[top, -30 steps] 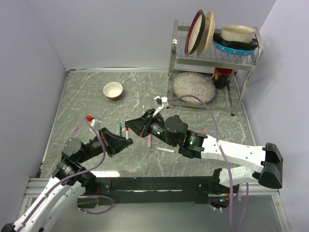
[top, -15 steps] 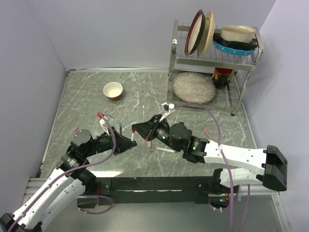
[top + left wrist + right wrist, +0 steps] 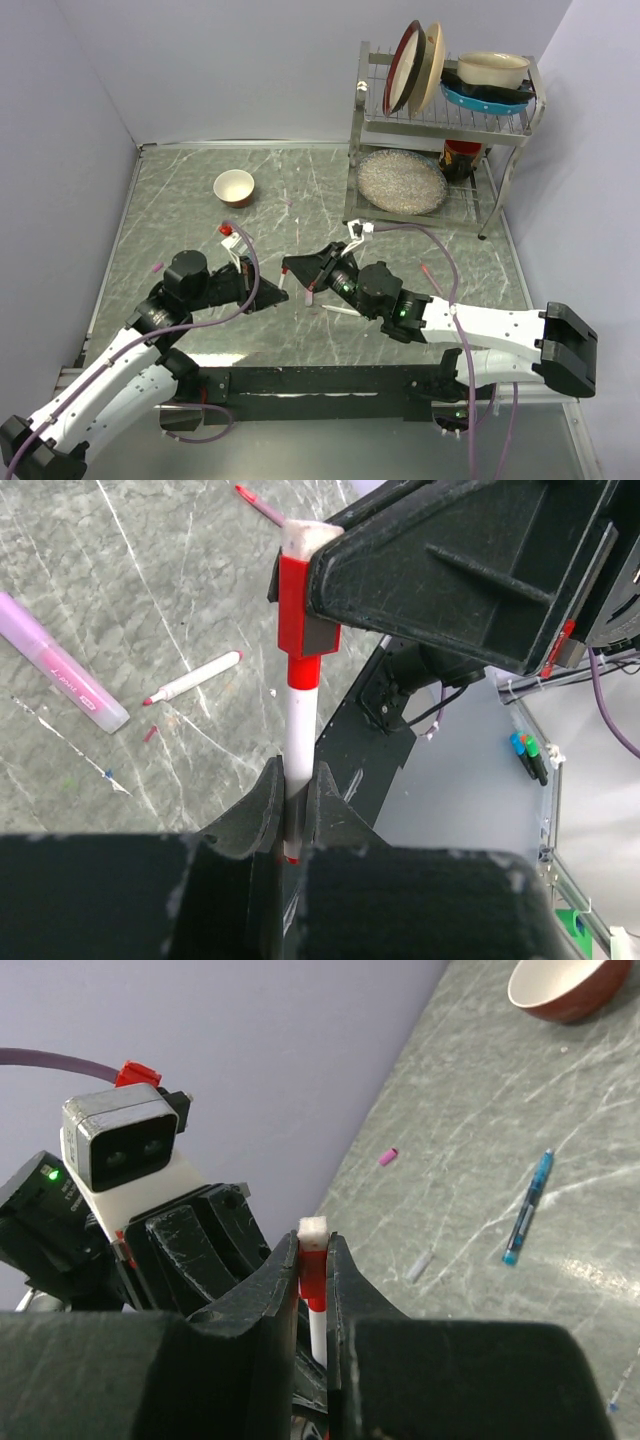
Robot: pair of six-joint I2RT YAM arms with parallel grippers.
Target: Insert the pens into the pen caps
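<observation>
My left gripper (image 3: 295, 780) is shut on the white barrel of a pen (image 3: 298, 725) and holds it above the table. My right gripper (image 3: 313, 1250) is shut on the red pen cap (image 3: 313, 1272). In the left wrist view the pen's red front end sits in the mouth of that red cap (image 3: 299, 605). In the top view the left gripper (image 3: 272, 293) and the right gripper (image 3: 292, 268) meet tip to tip over the table's middle. Loose pens lie on the table: a red-tipped one (image 3: 190, 680), a teal one (image 3: 528, 1205) and a thick lilac-pink one (image 3: 60, 665).
A red-and-cream bowl (image 3: 234, 186) stands at the back left. A metal dish rack (image 3: 440, 120) with plates and bowls stands at the back right. A small pink cap (image 3: 158, 267) lies at the left. A white pen (image 3: 343, 312) lies under the right arm.
My left gripper has moved down and slightly right with the pen. My right gripper has come lower and slightly right. The pen's end and the red cap have stayed together.
</observation>
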